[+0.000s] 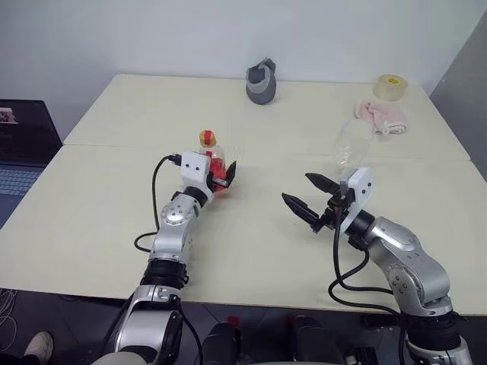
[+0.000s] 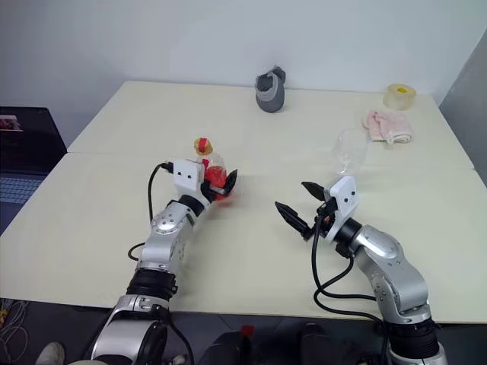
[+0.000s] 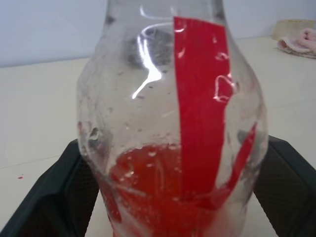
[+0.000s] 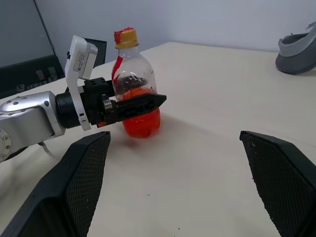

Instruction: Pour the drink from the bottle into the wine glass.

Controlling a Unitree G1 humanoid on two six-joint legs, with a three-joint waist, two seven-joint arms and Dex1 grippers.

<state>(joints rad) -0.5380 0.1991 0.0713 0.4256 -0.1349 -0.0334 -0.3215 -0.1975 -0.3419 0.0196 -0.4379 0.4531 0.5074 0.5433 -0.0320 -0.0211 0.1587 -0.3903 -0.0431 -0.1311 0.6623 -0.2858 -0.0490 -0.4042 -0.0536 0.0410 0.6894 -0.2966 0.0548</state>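
The small clear bottle (image 1: 212, 158) with a yellow cap and a red label strip stands upright on the table, left of centre. Red drink (image 3: 153, 192) fills its lower part. My left gripper (image 1: 221, 176) reaches level around the bottle's belly, one black finger on each side and both against its walls (image 3: 173, 123). The right wrist view shows one of its fingers (image 4: 140, 103) lying across the bottle (image 4: 134, 84). The clear wine glass (image 1: 353, 148) stands upright to the right, just behind my right gripper (image 1: 308, 202). That gripper hovers open with nothing between its fingers, pointing towards the bottle.
A grey object (image 1: 261, 82) sits at the table's far edge. A roll of tape (image 1: 390, 85) and a pink cloth (image 1: 383, 115) lie at the far right. A laptop (image 1: 23, 144) stands off the left side. A seam (image 1: 114, 146) crosses the cream tabletop.
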